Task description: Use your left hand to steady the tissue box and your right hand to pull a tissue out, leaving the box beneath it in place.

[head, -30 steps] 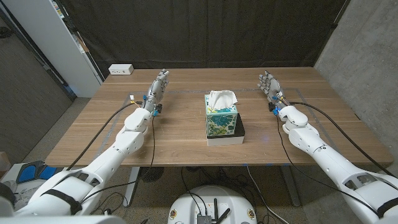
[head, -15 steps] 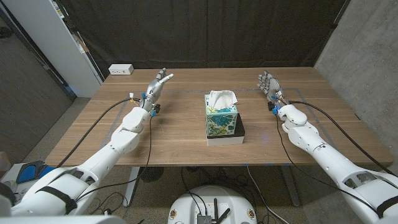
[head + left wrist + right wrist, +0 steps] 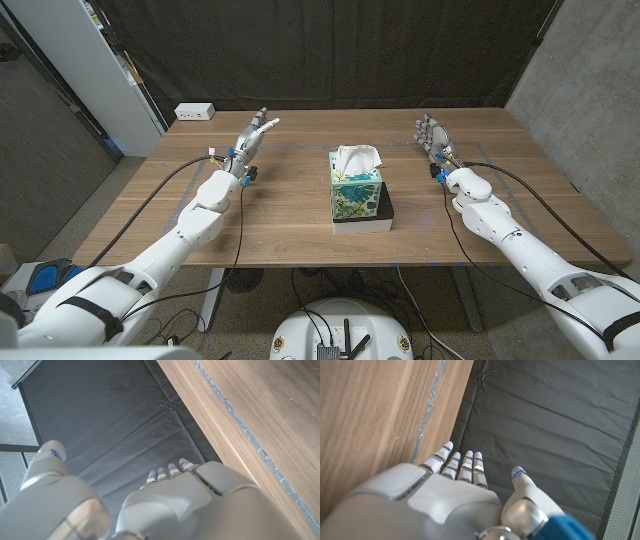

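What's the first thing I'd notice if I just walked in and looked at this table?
Probably the tissue box with its blue-green flower pattern, standing in the middle of the wooden table on a flat black and white box, a white tissue puffing out of its top. Then the two white robot arms: the left hand and right hand are far out to each side, holding nothing.

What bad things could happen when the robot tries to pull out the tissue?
1. The tissue box stands on a flatter box, and the left hand is far from it, touching nothing. If the right hand pulled now, the tissue box might lift, tip or slide off.
2. The flatter box could shift too, though it should stay put.
3. The white tissue sticks up loosely, so a poor pinch might tear it.
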`<state>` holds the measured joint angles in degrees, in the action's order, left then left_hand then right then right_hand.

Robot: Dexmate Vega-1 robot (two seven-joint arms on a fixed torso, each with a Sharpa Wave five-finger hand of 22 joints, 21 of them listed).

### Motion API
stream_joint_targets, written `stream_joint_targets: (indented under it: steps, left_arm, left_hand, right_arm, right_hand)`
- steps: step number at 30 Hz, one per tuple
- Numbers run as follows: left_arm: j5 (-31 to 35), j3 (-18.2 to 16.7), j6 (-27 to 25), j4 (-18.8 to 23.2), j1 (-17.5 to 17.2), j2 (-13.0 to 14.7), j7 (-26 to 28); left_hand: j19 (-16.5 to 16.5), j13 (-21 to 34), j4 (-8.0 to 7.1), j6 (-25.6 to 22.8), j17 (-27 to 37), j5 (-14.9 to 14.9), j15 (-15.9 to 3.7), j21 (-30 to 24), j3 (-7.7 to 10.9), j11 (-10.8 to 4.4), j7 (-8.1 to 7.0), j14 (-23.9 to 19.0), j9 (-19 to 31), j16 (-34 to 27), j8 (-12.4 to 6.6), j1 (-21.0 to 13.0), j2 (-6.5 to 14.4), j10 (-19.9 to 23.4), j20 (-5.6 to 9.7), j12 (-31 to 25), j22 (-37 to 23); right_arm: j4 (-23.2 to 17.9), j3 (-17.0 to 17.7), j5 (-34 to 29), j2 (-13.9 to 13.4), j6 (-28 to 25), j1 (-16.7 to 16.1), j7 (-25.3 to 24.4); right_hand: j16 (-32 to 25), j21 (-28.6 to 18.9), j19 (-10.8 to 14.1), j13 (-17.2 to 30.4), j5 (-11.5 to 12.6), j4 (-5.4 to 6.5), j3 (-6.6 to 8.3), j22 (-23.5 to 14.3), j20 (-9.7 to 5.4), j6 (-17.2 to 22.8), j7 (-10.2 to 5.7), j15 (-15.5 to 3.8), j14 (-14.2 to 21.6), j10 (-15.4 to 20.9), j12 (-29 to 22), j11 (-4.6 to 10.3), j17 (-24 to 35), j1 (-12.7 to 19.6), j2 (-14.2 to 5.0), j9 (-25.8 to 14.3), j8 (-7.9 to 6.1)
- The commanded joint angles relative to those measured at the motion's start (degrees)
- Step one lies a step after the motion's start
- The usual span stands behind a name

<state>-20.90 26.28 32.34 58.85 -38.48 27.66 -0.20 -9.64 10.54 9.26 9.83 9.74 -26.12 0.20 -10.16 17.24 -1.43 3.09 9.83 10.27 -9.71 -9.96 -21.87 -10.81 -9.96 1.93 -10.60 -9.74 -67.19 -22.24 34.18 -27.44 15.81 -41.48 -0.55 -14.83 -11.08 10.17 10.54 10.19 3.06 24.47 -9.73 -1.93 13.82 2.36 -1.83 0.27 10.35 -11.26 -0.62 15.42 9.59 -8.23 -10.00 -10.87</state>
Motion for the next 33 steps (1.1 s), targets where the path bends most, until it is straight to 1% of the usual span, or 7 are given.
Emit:
stream_joint_targets:
  steps: [1,4,7,11,22,30,33]
  left_arm:
    - [0.27,0.19,-0.84,2.21,-1.5,1.16,0.55]
    - [1.16,0.08,-1.56,4.35,-2.78,1.88,2.09]
    - [0.46,-0.09,-1.82,6.07,-3.89,2.55,1.34]
    - [1.09,-0.38,-2.37,8.68,-5.61,3.32,2.67]
    - [1.3,-0.88,-3.24,12.23,-8.29,4.23,3.63]
    - [2.99,-1.14,-3.92,15.76,-10.68,5.34,5.4]
    - [2.41,-1.29,-4.22,16.73,-11.42,5.56,5.03]
  left_hand:
    - [-3.38,0.24,-0.12,29.99,0.29,-0.62,0.33,-0.36,-0.51,0.48,0.78,20.08,0.18,-0.4,-0.1,-0.66,0.22,-23.85,2.35,-0.34,-0.26]
    - [-3.51,0.24,-0.18,30.02,0.29,-1.01,0.27,-0.37,-0.93,0.3,0.74,20.14,0.17,-0.42,-0.1,-0.74,0.29,-23.84,2.37,-0.43,-0.27]
    - [-3.55,0.23,-0.22,29.99,0.29,-1.27,0.29,-0.4,-1.22,0.3,0.72,20.16,0.17,-0.44,-0.12,-0.79,0.34,-23.92,2.33,-0.45,-0.27]
    - [-3.71,0.22,-0.29,29.94,0.28,-1.74,0.44,-0.42,-1.72,0.41,0.8,20.22,0.16,-0.47,-0.15,-0.9,0.42,-23.86,2.21,-0.55,-0.27]
    - [-4.02,0.21,-0.43,30.02,0.28,-2.66,0.37,-0.45,-2.73,0.35,0.59,20.45,0.15,-0.47,-0.13,-1.13,0.61,-24.04,2.33,-0.62,-0.28]
    - [-4.11,0.2,-0.54,29.97,0.28,-3.25,0.32,-0.52,-3.42,0.29,0.53,20.59,0.14,-0.47,-0.16,-1.28,0.72,-24.09,2.4,-0.68,-0.29]
    - [-4.13,0.19,-0.58,29.88,0.28,-3.47,0.39,-0.54,-3.68,0.33,0.51,20.53,0.14,-0.52,-0.2,-1.33,0.77,-24.08,2.32,-0.7,-0.29]
  right_arm:
    - [-0.07,-0.07,-0.19,0.17,-0.09,-0.11,-0.49]
    - [0.56,-0.09,-0.22,0.42,0.28,0.08,-0.4]
    - [0.57,-0.02,-0.03,0.5,0.25,0.04,-0.35]
    - [1.05,-0.08,-0.09,0.52,0.35,0.32,-0.1]
    - [1.85,-0.04,0.12,0.69,0.85,0.57,0.54]
    - [1.32,0.16,-0.02,0.45,1.29,0.07,0.17]
    - [0.92,0.29,0.05,0.36,1.44,-0.28,0.01]
  right_hand:
    - [-0.11,-0.28,0.3,0.21,0.33,-0.18,-0.28,-0.12,-0.92,0.28,0.22,-1.4,0.28,0.47,-0.2,-0.29,0.02,0.12,0.02,-0.31,-0.14]
    - [-0.11,-0.27,0.3,0.21,0.34,-0.19,-0.3,-0.12,-0.92,0.31,0.21,-1.42,0.31,0.54,-0.22,-0.31,0.0,0.1,0.0,-0.31,-0.14]
    - [-0.09,-0.25,0.27,0.21,0.35,-0.24,-0.33,-0.12,-0.88,0.29,0.2,-1.31,0.35,0.49,-0.18,-0.24,-0.04,0.09,-0.04,-0.31,-0.12]
    - [-0.05,-0.22,0.24,0.21,0.36,-0.28,-0.37,-0.12,-0.85,0.35,0.24,-1.38,0.34,0.53,-0.18,-0.29,-0.07,0.05,-0.06,-0.31,-0.13]
    - [0.07,-0.18,0.21,0.21,0.4,-0.49,-0.4,-0.12,-0.84,0.38,0.26,-1.38,0.37,0.62,-0.16,-0.26,-0.2,0.11,-0.22,-0.31,-0.11]
    - [0.13,-0.17,0.21,0.21,0.41,-0.63,-0.45,-0.12,-0.81,0.37,0.28,-1.39,0.41,0.64,-0.13,-0.41,-0.29,0.12,-0.3,-0.31,-0.08]
    - [0.15,-0.16,0.2,0.21,0.41,-0.7,-0.44,-0.12,-0.81,0.38,0.27,-1.37,0.46,0.63,-0.11,-0.29,-0.33,0.16,-0.33,-0.31,-0.08]
